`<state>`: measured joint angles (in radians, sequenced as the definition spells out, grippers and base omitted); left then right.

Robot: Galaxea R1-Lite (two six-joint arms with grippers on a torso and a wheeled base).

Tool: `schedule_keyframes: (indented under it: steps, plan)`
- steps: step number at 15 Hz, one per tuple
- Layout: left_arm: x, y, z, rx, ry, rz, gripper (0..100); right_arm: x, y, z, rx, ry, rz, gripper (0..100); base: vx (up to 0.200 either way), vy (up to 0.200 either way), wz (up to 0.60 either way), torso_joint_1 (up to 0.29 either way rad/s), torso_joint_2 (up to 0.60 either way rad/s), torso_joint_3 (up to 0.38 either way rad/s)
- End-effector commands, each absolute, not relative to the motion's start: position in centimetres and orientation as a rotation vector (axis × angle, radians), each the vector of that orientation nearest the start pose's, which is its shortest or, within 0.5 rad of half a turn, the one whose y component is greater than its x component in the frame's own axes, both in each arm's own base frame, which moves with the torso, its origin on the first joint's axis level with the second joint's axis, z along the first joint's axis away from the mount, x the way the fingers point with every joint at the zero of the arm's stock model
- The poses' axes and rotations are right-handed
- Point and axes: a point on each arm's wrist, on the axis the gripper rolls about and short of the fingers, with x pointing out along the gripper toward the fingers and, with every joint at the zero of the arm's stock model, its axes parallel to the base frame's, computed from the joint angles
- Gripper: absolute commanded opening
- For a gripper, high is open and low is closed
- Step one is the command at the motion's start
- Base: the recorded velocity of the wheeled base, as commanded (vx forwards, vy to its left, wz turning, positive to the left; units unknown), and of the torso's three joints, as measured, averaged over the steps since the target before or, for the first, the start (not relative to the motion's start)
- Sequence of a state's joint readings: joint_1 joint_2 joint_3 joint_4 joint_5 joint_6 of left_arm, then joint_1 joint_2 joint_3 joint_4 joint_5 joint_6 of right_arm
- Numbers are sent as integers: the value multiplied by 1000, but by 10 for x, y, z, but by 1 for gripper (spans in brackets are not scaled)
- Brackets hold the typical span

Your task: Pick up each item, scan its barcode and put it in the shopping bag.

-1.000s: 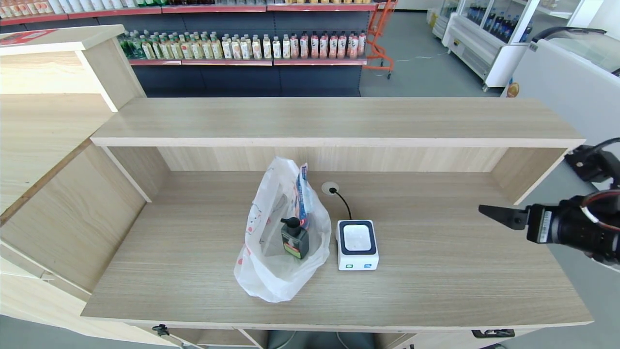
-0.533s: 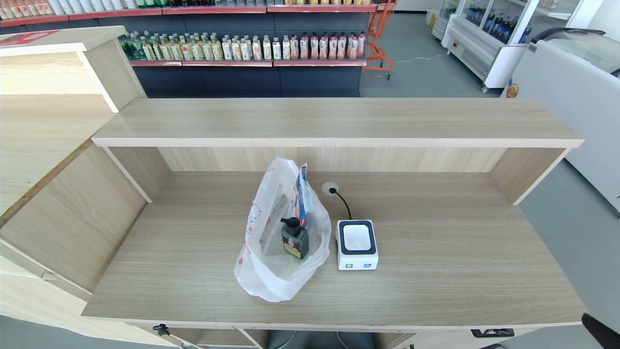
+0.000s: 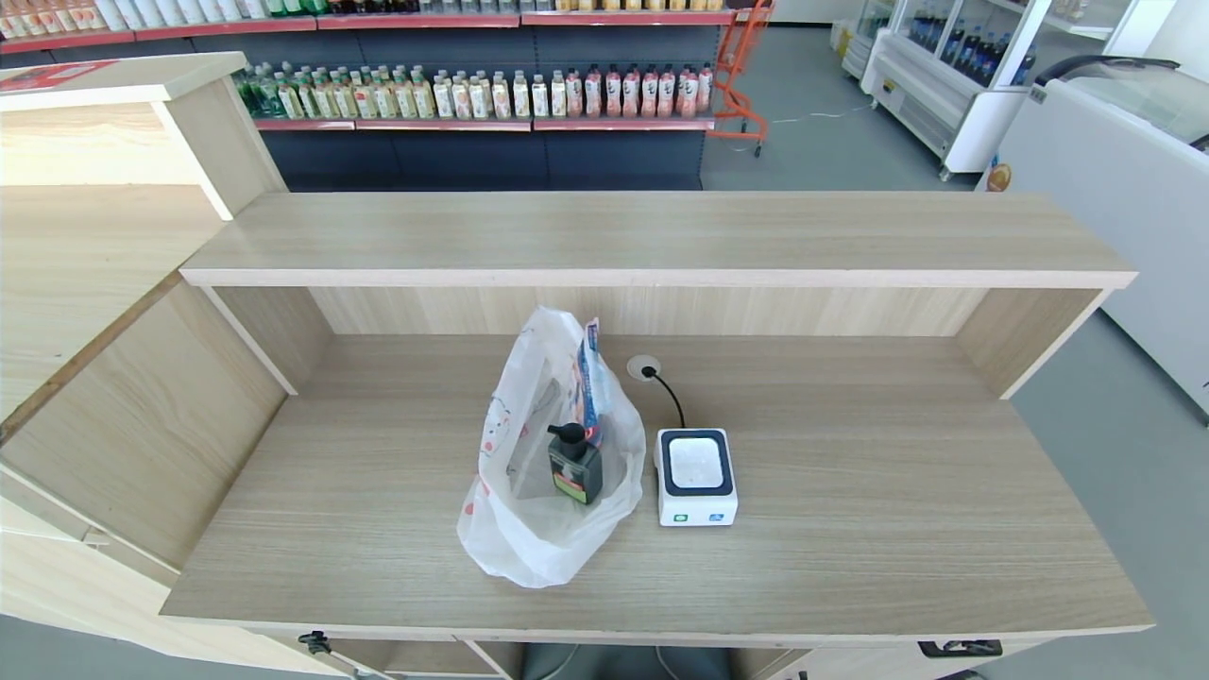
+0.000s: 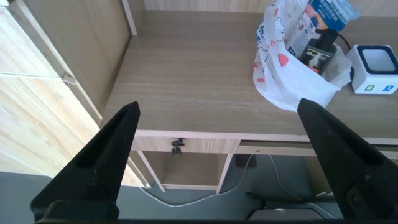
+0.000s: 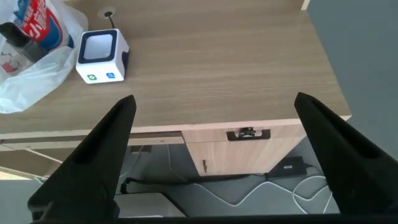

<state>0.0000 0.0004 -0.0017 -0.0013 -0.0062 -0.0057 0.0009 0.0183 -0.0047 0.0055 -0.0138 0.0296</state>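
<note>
Two wide-spread tools: your left tool (image 4: 217,115) lies nearer the white plastic shopping bag (image 4: 281,81) than your right tool (image 5: 214,102).

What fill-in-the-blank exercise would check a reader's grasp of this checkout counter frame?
1. The black pump bottle stands ____ the shopping bag.
2. By the robot's own sides, the scanner sits on the ____ side of the shopping bag.
3. The left gripper and the right gripper are both ____, holding nothing.

Missing words: inside; right; open.
</note>
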Motion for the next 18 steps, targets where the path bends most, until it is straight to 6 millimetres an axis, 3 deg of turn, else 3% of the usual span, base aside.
schedule_keyframes:
  steps: [1,2,3,11,15,18]
  plan:
    - [-23,0,76,-6,-3,-6,100,-23,0,76,34,1,-12,100,0,0,0,0,0,0]
    - [-23,0,76,-6,-3,-6,100,-23,0,76,44,3,-12,100,0,0,0,0,0,0]
    - [-23,0,76,-6,-3,-6,100,-23,0,76,40,4,-12,0,0,0,0,0,0,0]
    - [-23,0,76,-6,-3,-6,100,-23,0,76,34,4,-12,0,0,0,0,0,0,0]
    - [-23,0,76,-3,-3,-8,100,-23,0,76,34,4,-12,0,200,0,0,4,2,0]
    - [-23,0,76,-8,-3,-6,100,-23,0,76,35,4,-12,0,133,-133,0,-6,-5,0]
